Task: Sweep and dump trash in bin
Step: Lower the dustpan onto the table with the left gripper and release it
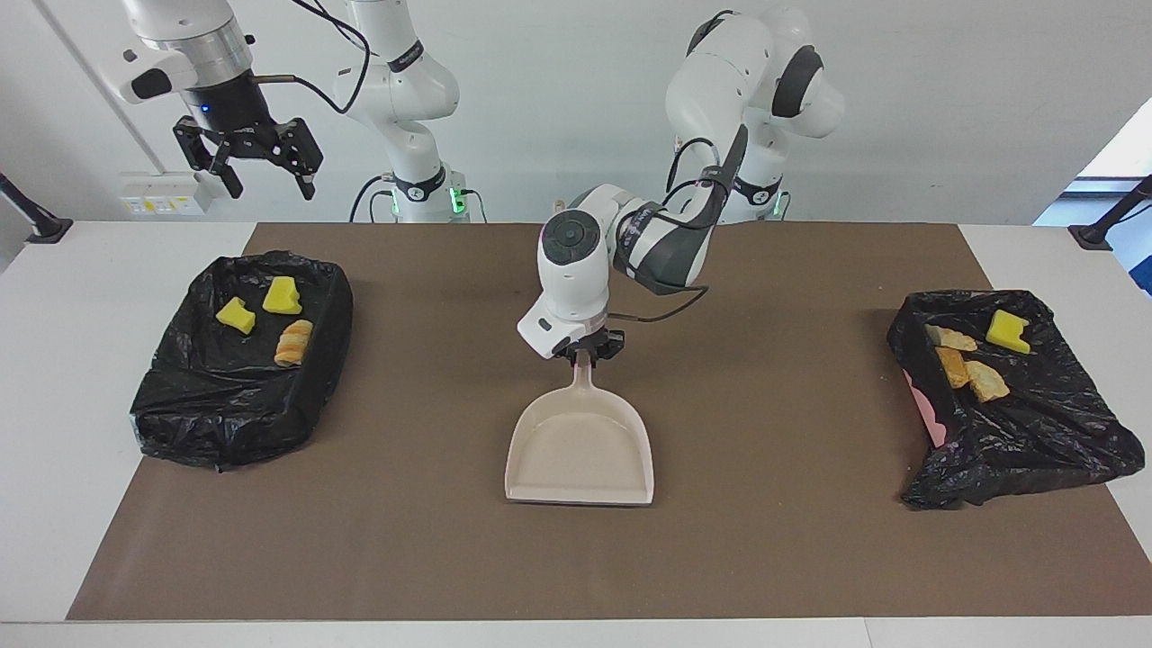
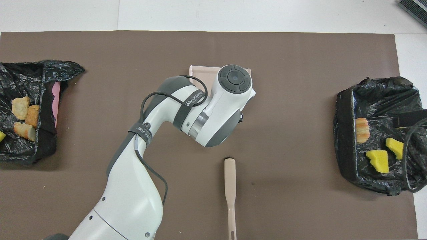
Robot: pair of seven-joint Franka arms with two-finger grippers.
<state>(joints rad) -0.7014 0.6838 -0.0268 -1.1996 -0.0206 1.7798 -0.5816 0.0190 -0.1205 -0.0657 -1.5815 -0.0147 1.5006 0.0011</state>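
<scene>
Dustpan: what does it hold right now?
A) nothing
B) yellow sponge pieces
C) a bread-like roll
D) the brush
A: the dustpan, gripped by its handle in the left pincer, shows a bare pale inside in the facing view; the trash lies in the bag-lined bins.

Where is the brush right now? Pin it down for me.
The brush lies flat on the brown mat near the table's middle, nearer to the robots than the dustpan, hidden in the facing view by the left arm.
</scene>
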